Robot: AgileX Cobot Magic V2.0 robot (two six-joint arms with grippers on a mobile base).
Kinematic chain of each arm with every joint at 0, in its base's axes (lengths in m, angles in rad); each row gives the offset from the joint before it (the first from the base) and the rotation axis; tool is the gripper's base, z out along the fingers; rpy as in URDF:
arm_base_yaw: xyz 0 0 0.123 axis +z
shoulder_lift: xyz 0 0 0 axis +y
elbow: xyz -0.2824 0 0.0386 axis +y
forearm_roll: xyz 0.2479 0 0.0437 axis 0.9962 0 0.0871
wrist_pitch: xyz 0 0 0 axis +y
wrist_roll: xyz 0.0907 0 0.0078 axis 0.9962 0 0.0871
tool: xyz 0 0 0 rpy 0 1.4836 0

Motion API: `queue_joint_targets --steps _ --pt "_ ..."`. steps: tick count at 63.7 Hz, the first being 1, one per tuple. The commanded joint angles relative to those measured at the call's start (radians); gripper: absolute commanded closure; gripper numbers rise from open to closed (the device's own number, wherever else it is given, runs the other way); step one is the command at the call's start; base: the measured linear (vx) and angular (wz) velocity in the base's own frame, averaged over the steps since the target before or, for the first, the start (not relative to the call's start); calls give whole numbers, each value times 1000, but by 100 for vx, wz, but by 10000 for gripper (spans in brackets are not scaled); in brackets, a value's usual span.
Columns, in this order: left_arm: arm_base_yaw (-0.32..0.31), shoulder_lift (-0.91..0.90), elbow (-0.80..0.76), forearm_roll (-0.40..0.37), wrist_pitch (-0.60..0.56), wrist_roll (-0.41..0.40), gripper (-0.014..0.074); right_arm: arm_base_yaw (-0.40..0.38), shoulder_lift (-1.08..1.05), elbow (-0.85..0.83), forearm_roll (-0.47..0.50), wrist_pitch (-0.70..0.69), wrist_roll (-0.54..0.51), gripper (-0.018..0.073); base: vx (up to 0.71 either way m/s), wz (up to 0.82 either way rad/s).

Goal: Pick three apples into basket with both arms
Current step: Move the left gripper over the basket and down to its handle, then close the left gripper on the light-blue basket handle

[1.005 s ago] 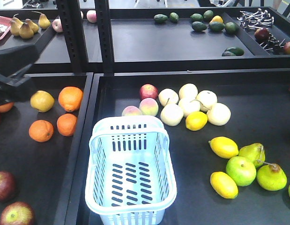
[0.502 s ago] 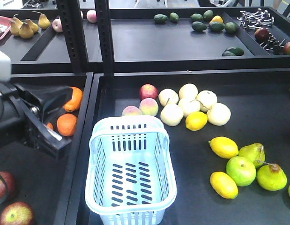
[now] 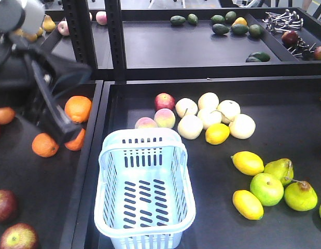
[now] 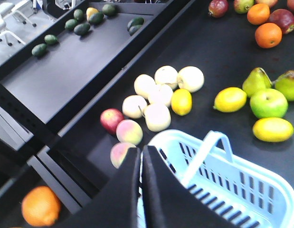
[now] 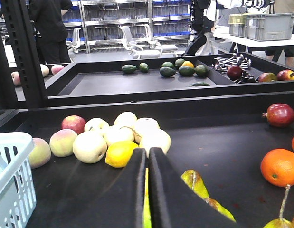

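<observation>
Black tray [image 3: 46, 192]: one basket [image 3: 109, 155], several apples [image 3: 3, 205] [image 3: 17, 237]; left gripper [image 4: 140, 153] and right gripper [image 5: 147, 153] closed.

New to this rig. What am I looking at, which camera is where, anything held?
A two-armed robot on a mobile base, at black trays of fruit. The front view looks down on an empty pale blue basket, dark red apples at lower left, oranges above them, pale fruit and lemons to the right. The bulky black shape at upper left is the left arm. The other two pictures come from cameras on the wrists; each shows its own dark fingers at the bottom. The left gripper has the basket in front of it, the right gripper faces the fruit. Both look shut and hold nothing.
</observation>
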Motion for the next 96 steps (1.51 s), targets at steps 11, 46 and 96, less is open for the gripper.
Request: queue_joint_targets --steps 11,46,96 --pt "-1 62 -83 28 -46 8 599 -4 -10 14 -11 -80 1 563 0 0" --pt "-1 151 -83 28 -43 9 65 -4 -10 14 -11 -82 1 563 0 0" --pt "-2 431 -83 26 -55 147 67 -4 -10 14 -11 -81 1 563 0 0"
